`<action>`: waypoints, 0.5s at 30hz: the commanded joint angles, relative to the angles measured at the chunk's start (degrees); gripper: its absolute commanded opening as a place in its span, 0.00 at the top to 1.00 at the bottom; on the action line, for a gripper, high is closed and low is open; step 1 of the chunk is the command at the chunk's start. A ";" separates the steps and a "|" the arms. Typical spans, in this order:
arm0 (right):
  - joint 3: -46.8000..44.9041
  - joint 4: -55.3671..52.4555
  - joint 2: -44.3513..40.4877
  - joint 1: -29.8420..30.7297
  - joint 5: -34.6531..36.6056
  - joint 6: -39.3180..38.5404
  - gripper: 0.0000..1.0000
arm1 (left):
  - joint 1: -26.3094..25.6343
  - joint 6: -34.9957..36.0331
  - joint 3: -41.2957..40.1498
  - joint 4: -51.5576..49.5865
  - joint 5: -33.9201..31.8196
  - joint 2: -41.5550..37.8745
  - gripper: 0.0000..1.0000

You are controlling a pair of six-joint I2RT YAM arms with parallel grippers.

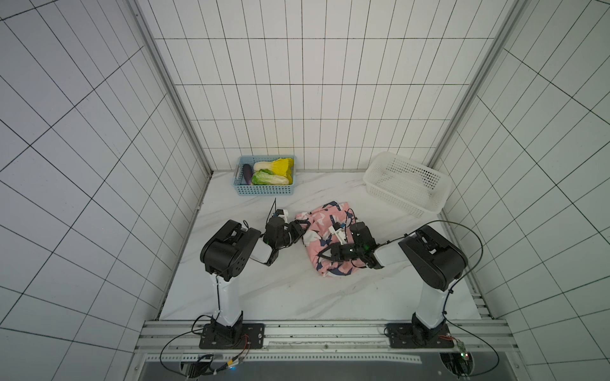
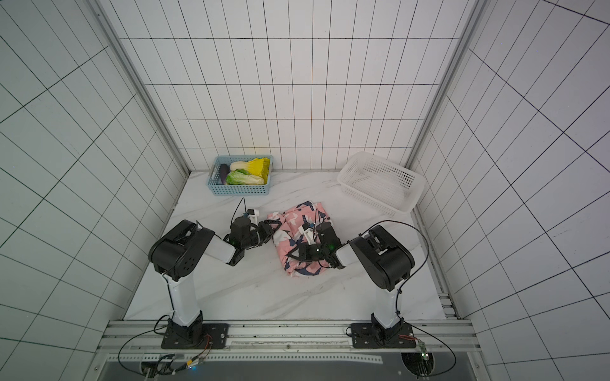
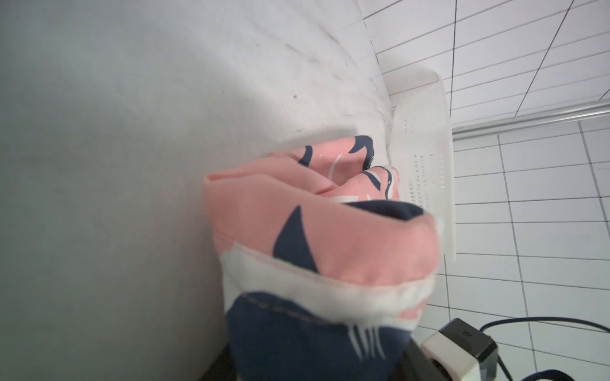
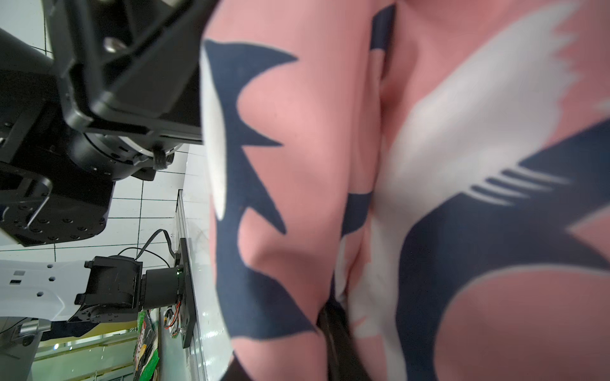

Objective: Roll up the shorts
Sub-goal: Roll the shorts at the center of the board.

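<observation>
One pair of pink shark-print shorts (image 1: 321,221) was seen lying bunched and partly folded on the marble table (image 1: 280,290), between the two arms and nearer the right one. Two grippers were counted at it. The left gripper (image 1: 303,227) was placed at the edge of the shorts facing the left arm, and in the left wrist view a rolled fold of the shorts (image 3: 313,231) was seen drawn up between its dark fingers, so its jaws were taken to be still closing on the fabric. The right gripper (image 1: 325,255) was laid across the part of the shorts nearest the robot; in the right wrist view the cloth (image 4: 297,198) filled almost everything, and whether its jaws were apart or together could not be told.

Two baskets were counted at the far wall, well apart from each other. In the blue basket (image 1: 264,190) one eggplant (image 1: 247,173) and two cabbages, one yellow (image 1: 277,165) and one green (image 1: 269,178), were held. Nothing could be made out inside the white basket (image 1: 406,198)
</observation>
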 commanded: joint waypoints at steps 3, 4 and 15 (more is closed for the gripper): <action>-1.42 -9.17 0.38 -0.71 1.54 -3.13 0.68 | 0.08 -1.69 2.30 -0.20 1.37 1.46 0.98; -1.27 -11.11 -0.58 -0.71 2.12 -3.94 0.64 | 0.13 -1.44 2.42 -1.25 0.96 0.58 1.00; 12.40 -55.53 -21.86 5.87 34.32 -24.89 0.26 | -2.74 9.72 9.13 -45.45 -19.81 -18.29 1.00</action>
